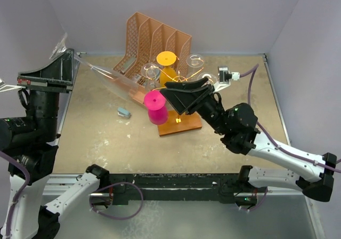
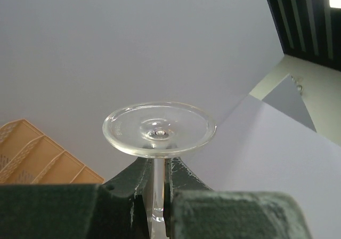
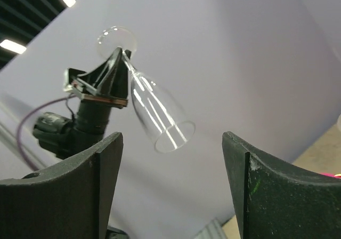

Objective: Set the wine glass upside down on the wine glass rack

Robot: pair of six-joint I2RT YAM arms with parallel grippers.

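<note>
My left gripper [image 1: 71,56] is raised at the far left, shut on the stem of the clear wine glass [image 1: 114,79]. The glass slants down to the right, its mouth toward the rack. In the left wrist view the round foot of the wine glass [image 2: 160,129] sits just above the left gripper [image 2: 158,164], with the stem pinched between the fingers. The wine glass rack [image 1: 184,122] has gold wire arms and a brown wooden base. My right gripper [image 1: 169,92] hovers open above it, holding nothing. In the right wrist view the right gripper [image 3: 171,140] points up at the wine glass [image 3: 157,111], apart from it.
A peach slotted file organizer [image 1: 154,39] stands at the back. A pink spool [image 1: 156,106] and a yellow spool [image 1: 168,65] hang on the rack. Other clear glasses [image 1: 198,62] sit around the rack's arms. A small grey object [image 1: 123,112] lies on the table.
</note>
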